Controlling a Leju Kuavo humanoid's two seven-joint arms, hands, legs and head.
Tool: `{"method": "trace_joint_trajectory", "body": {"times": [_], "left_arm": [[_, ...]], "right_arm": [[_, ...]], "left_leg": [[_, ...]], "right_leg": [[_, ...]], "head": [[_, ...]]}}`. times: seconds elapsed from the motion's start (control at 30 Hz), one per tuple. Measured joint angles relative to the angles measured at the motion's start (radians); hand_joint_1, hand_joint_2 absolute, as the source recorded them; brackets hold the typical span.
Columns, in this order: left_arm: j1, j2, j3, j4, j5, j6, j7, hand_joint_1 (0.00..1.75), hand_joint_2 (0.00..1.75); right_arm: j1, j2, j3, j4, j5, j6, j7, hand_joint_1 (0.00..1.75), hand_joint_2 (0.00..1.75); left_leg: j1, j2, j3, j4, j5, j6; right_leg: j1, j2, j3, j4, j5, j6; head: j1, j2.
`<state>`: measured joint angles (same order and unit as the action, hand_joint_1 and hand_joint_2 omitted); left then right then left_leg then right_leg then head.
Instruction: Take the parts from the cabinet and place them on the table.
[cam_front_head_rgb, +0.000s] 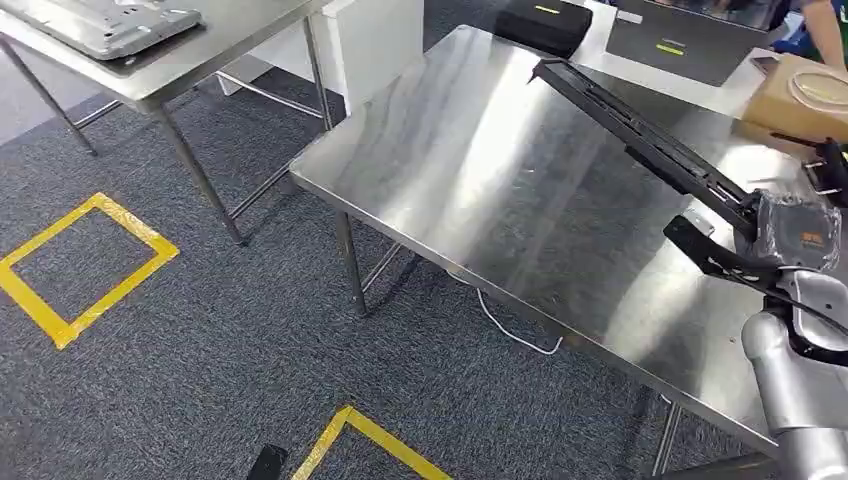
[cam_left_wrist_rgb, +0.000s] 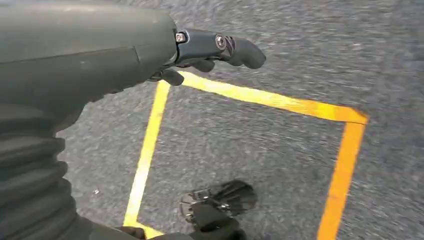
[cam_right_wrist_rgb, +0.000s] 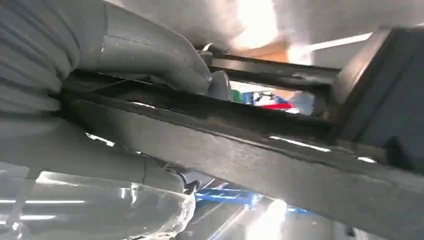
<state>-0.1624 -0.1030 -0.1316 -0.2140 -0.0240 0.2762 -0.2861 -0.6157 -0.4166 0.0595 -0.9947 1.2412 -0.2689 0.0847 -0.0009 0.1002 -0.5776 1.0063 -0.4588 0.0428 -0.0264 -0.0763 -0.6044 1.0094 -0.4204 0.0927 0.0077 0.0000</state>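
A long black frame part (cam_front_head_rgb: 640, 135) is held over the steel table (cam_front_head_rgb: 470, 170), slanting from the table's far side down toward my right hand (cam_front_head_rgb: 795, 235). That hand grips its near end, and the hand is wrapped in clear plastic. Up close, in the right wrist view, the thumb (cam_right_wrist_rgb: 165, 60) presses on one black bar of the part (cam_right_wrist_rgb: 260, 145) while another bar runs beneath it. My left hand (cam_left_wrist_rgb: 200, 52) hangs over the carpet with its fingers wide open and nothing in them.
A second steel table (cam_front_head_rgb: 200, 60) with a grey metal panel (cam_front_head_rgb: 100, 20) stands at the back left. Cardboard box (cam_front_head_rgb: 800, 95) and dark cases (cam_front_head_rgb: 680, 40) sit past the table's far edge. Yellow tape squares (cam_front_head_rgb: 80, 265) mark the grey carpet.
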Motion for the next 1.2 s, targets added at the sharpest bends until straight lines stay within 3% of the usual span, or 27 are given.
{"method": "trace_joint_trajectory", "body": {"times": [0.03, 0.1, 0.13, 0.17, 0.2, 0.23, 0.3, 0.33, 0.37, 0.43, 0.47, 0.5, 0.53, 0.63, 0.67, 0.7, 0.73, 0.77, 0.83, 0.87, 0.9, 0.97, 1.0, 1.03, 1.13, 1.17, 1.2], "left_arm": [[-0.002, 0.0, 0.004, 0.0, 0.0, 0.002, -0.002, 0.0, 1.75], [-0.006, -0.003, 0.01, -0.003, -0.002, 0.006, -0.005, 0.0, 1.75], [-0.009, -0.004, 0.013, -0.003, -0.006, 0.006, -0.006, 0.0, 1.75], [-0.012, -0.004, 0.013, -0.004, -0.008, 0.006, -0.009, 0.0, 1.75], [-0.012, -0.004, 0.014, -0.005, -0.01, 0.007, -0.012, 0.0, 1.75], [-0.01, -0.005, 0.014, -0.005, -0.011, 0.007, -0.012, 0.0, 1.75], [-0.005, -0.005, 0.015, -0.004, -0.011, 0.007, -0.012, 0.0, 1.75], [-0.005, -0.005, 0.015, -0.004, -0.012, 0.007, -0.012, 0.0, 1.75], [-0.005, -0.006, 0.015, -0.004, -0.012, 0.007, -0.012, 0.0, 1.75], [-0.005, -0.006, 0.016, -0.005, -0.015, 0.005, -0.022, 0.0, 1.75], [-0.004, -0.005, 0.016, -0.005, -0.018, 0.008, -0.036, 0.0, 1.75], [-0.004, -0.003, 0.018, -0.005, -0.018, 0.018, -0.057, 0.0, 1.75], [-0.002, -0.004, 0.021, -0.005, -0.017, 0.027, -0.079, 0.0, 1.75], [0.0, -0.007, 0.042, -0.005, 0.0, 0.073, -0.158, 0.0, 1.75], [-0.001, -0.012, 0.049, -0.005, 0.008, 0.087, -0.182, 0.0, 1.75], [0.0, -0.013, 0.057, -0.005, 0.014, 0.095, -0.198, 0.0, 1.75], [0.001, -0.014, 0.067, -0.005, 0.016, 0.098, -0.208, 0.0, 1.75], [0.006, -0.015, 0.071, -0.005, 0.016, 0.098, -0.212, 0.0, 1.75], [0.011, -0.016, 0.077, -0.005, 0.015, 0.101, -0.221, 0.0, 1.75], [0.012, -0.017, 0.081, -0.005, 0.011, 0.103, -0.225, 0.0, 1.75], [0.012, -0.017, 0.082, -0.005, 0.003, 0.11, -0.229, 0.0, 1.75], [0.012, -0.02, 0.084, -0.005, -0.01, 0.132, -0.232, 0.0, 1.75], [0.012, -0.019, 0.085, -0.005, -0.014, 0.14, -0.234, 0.0, 1.75], [0.011, -0.022, 0.086, -0.005, -0.016, 0.145, -0.235, 0.0, 1.75], [0.011, -0.027, 0.087, -0.005, -0.017, 0.143, -0.237, 0.0, 1.75], [0.011, -0.028, 0.087, -0.005, -0.017, 0.139, -0.235, 0.0, 1.75], [0.01, -0.028, 0.087, -0.005, -0.017, 0.135, -0.233, 0.0, 1.75]], "right_arm": [[-0.032, 0.005, 0.005, 0.039, 0.009, -0.001, -0.002, 1.75, 1.75], [-0.086, 0.007, 0.012, 0.108, 0.026, -0.001, -0.001, 1.75, 1.75], [-0.12, 0.008, 0.018, 0.147, 0.036, -0.002, -0.001, 1.75, 1.75], [-0.148, 0.01, 0.024, 0.18, 0.041, -0.003, -0.001, 1.75, 1.75], [-0.179, 0.011, 0.031, 0.212, 0.044, -0.005, -0.001, 1.75, 1.75], [-0.205, 0.017, 0.039, 0.241, 0.045, -0.007, -0.001, 1.75, 1.75], [-0.229, 0.029, 0.05, 0.279, 0.045, -0.014, -0.004, 1.75, 1.75], [-0.236, 0.033, 0.055, 0.299, 0.045, -0.015, -0.005, 1.75, 1.75], [-0.241, 0.035, 0.057, 0.313, 0.044, -0.015, -0.005, 1.75, 1.75], [-0.251, 0.036, 0.064, 0.332, 0.046, -0.015, -0.008, 1.75, 1.75], [-0.259, 0.037, 0.068, 0.343, 0.049, -0.013, -0.015, 1.75, 1.75], [-0.272, 0.04, 0.074, 0.361, 0.05, -0.011, -0.033, 1.75, 1.75], [-0.289, 0.043, 0.081, 0.38, 0.049, -0.008, -0.055, 1.75, 1.75], [-0.332, 0.045, 0.1, 0.436, 0.03, 0.0, -0.149, 1.75, 1.75], [-0.343, 0.045, 0.106, 0.451, 0.034, -0.002, -0.167, 1.75, 1.75], [-0.359, 0.047, 0.118, 0.464, 0.041, -0.003, -0.179, 1.75, 1.75], [-0.379, 0.06, 0.132, 0.482, 0.039, -0.003, -0.19, 1.75, 1.75], [-0.392, 0.068, 0.142, 0.497, 0.037, -0.003, -0.201, 1.75, 1.75], [-0.397, 0.099, 0.168, 0.523, 0.05, -0.007, -0.218, 1.75, 1.75], [-0.396, 0.114, 0.183, 0.533, 0.06, -0.012, -0.229, 1.75, 1.75], [-0.397, 0.126, 0.197, 0.541, 0.064, -0.022, -0.24, 1.75, 1.75], [-0.399, 0.153, 0.227, 0.552, 0.073, -0.049, -0.272, 1.75, 1.75], [-0.403, 0.166, 0.241, 0.556, 0.079, -0.07, -0.284, 1.75, 1.75], [-0.409, 0.189, 0.258, 0.562, 0.09, -0.087, -0.286, 1.75, 1.75], [-0.412, 0.223, 0.3, 0.577, 0.112, -0.105, -0.285, 1.75, 1.75], [-0.413, 0.234, 0.309, 0.579, 0.112, -0.107, -0.286, 1.75, 1.75], [-0.416, 0.249, 0.319, 0.58, 0.112, -0.11, -0.292, 1.75, 1.75]], "left_leg": [[-0.005, 0.009, 0.0, 0.002, -0.002, -0.006], [-0.005, 0.03, 0.006, 0.0, -0.002, -0.009], [0.0, 0.043, 0.006, 0.002, -0.004, -0.014], [0.008, 0.008, 0.0, 0.012, -0.015, -0.024], [0.013, -0.052, -0.017, 0.054, -0.047, -0.027], [0.013, -0.084, -0.053, 0.136, -0.094, -0.028], [0.012, -0.1, -0.136, 0.3, -0.159, -0.029], [0.012, -0.1, -0.157, 0.336, -0.161, -0.027], [0.012, -0.101, -0.157, 0.325, -0.141, -0.022], [0.012, -0.113, -0.096, 0.184, -0.051, -0.009], [0.012, -0.141, -0.052, 0.091, -0.006, 0.001], [0.014, -0.2, -0.027, 0.036, 0.002, 0.013], [0.014, -0.189, -0.024, 0.023, 0.002, 0.008], [0.004, -0.149, -0.017, 0.02, 0.005, 0.011], [0.019, -0.13, -0.01, 0.0, 0.017, 0.015], [0.014, -0.121, -0.008, -0.004, 0.02, 0.019], [0.014, -0.106, -0.01, -0.004, 0.021, 0.021], [0.013, -0.089, -0.011, -0.003, 0.02, 0.021], [0.013, -0.063, -0.012, -0.003, 0.019, 0.02], [0.015, -0.057, -0.011, -0.002, 0.018, 0.018], [0.016, -0.047, -0.011, -0.002, 0.017, 0.016], [0.021, -0.032, -0.01, 0.001, 0.013, 0.005], [0.018, -0.027, -0.011, 0.004, 0.01, -0.006], [0.013, -0.024, -0.017, 0.007, 0.009, -0.015], [0.016, -0.016, -0.012, 0.006, 0.009, -0.023], [0.022, -0.023, -0.014, 0.015, 0.003, -0.033], [0.028, -0.055, -0.027, 0.04, -0.015, -0.039]], "right_leg": [[0.002, 0.02, -0.007, -0.005, 0.005, -0.018], [-0.001, 0.045, -0.013, -0.003, 0.007, -0.028], [-0.006, 0.056, -0.014, -0.004, 0.01, -0.04], [-0.014, 0.065, -0.014, -0.006, 0.014, -0.051], [-0.013, 0.076, -0.015, -0.006, 0.015, -0.059], [-0.011, 0.086, -0.016, -0.006, 0.016, -0.069], [-0.004, 0.11, -0.018, -0.006, 0.017, -0.073], [-0.001, 0.123, -0.018, -0.006, 0.017, -0.073], [0.002, 0.135, -0.017, -0.005, 0.018, -0.073], [0.007, 0.161, -0.017, -0.004, 0.019, -0.076], [0.007, 0.175, -0.017, -0.004, 0.02, -0.075], [0.007, 0.184, -0.021, -0.003, 0.022, -0.072], [0.014, 0.197, -0.024, 0.001, 0.023, -0.069], [0.005, 0.238, -0.035, -0.01, 0.036, -0.05], [0.019, 0.228, -0.045, -0.002, 0.033, -0.048], [0.018, 0.17, -0.063, 0.026, 0.015, -0.052], [0.02, 0.119, -0.096, 0.095, -0.019, -0.059], [0.019, 0.1, -0.133, 0.175, -0.05, -0.06], [0.012, 0.089, -0.197, 0.316, -0.092, -0.052], [0.005, 0.086, -0.195, 0.315, -0.087, -0.044], [-0.001, 0.083, -0.168, 0.27, -0.068, -0.032], [-0.018, 0.064, -0.057, 0.068, -0.002, -0.003], [-0.023, 0.045, -0.025, -0.004, 0.004, 0.0], [-0.003, 0.054, -0.011, -0.001, 0.009, -0.011], [-0.009, 0.063, -0.021, 0.005, 0.007, -0.032], [-0.012, 0.066, -0.019, 0.002, 0.009, -0.046], [-0.015, 0.069, -0.018, 0.002, 0.008, -0.052]], "head": [[-0.003, 0.0], [-0.009, 0.0], [-0.007, 0.0], [-0.01, 0.0], [-0.012, 0.0], [-0.015, 0.0], [-0.018, 0.0], [-0.018, 0.0], [-0.018, 0.0], [-0.018, 0.0], [-0.018, 0.0], [-0.016, 0.0], [-0.014, 0.0], [-0.017, 0.0], [-0.016, 0.0], [-0.016, 0.0], [-0.002, 0.0], [-0.001, 0.0], [0.0, 0.0], [0.0, 0.0], [0.0, 0.0], [0.001, 0.0], [0.004, 0.0], [0.006, 0.0], [-0.008, 0.0], [-0.011, 0.0], [-0.012, 0.0]]}}
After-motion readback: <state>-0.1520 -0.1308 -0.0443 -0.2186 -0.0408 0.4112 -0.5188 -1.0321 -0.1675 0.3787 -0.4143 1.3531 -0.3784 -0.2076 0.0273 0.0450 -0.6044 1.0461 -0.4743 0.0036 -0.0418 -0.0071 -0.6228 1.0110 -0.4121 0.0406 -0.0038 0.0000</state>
